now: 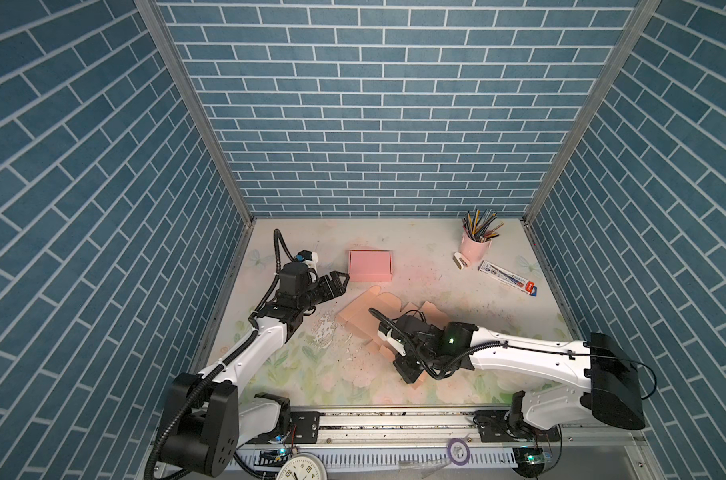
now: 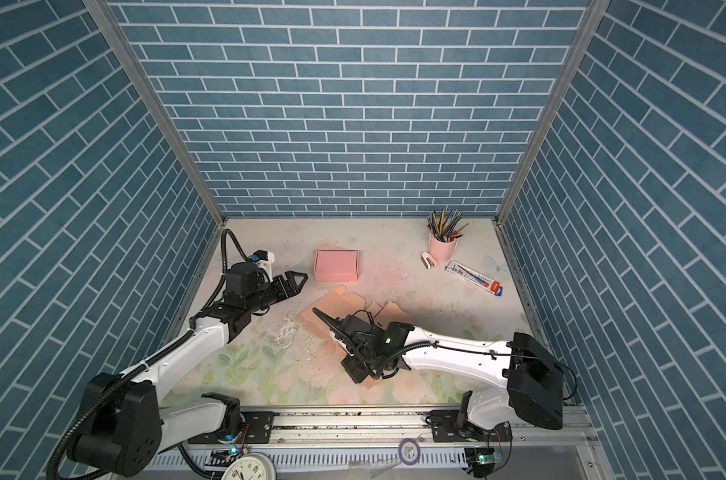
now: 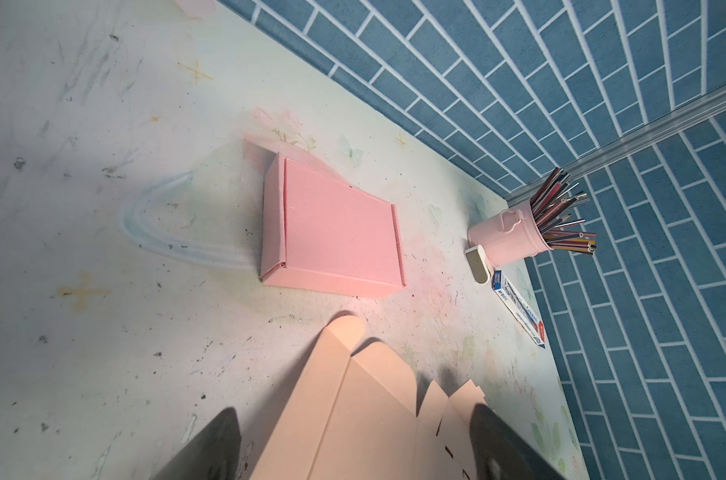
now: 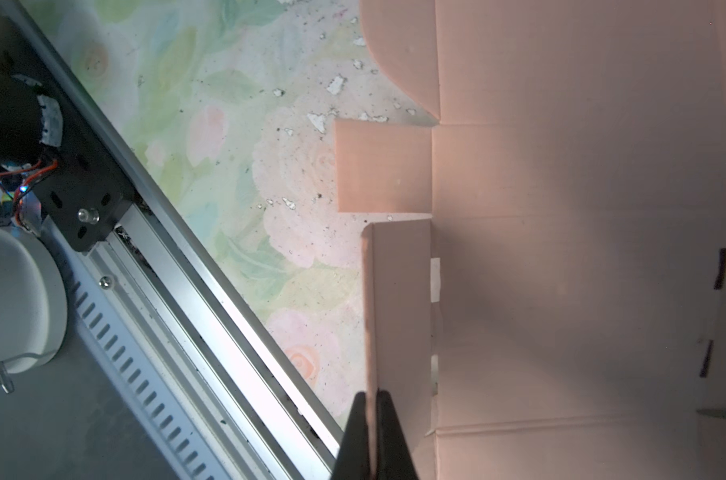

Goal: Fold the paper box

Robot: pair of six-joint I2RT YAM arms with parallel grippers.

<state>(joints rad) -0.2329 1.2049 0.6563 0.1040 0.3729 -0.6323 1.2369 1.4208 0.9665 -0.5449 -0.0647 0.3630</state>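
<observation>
- Two hands in view. R hand (image 4: 371,395) pressed together, pinching raised side flap (image 4: 398,311) of unfolded peach box (image 1: 363,311), mid tabletop (image 1: 436,266).
- L hand (image 1: 340,281) spread wide, nr box's far-left corner.
- Folded pink box (image 1: 370,266) behind, apart.

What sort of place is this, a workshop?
Probably a robot test booth, not a real room: brick-pattern walls box in a flowery table, and robot arms sit on a metal rail.
</observation>
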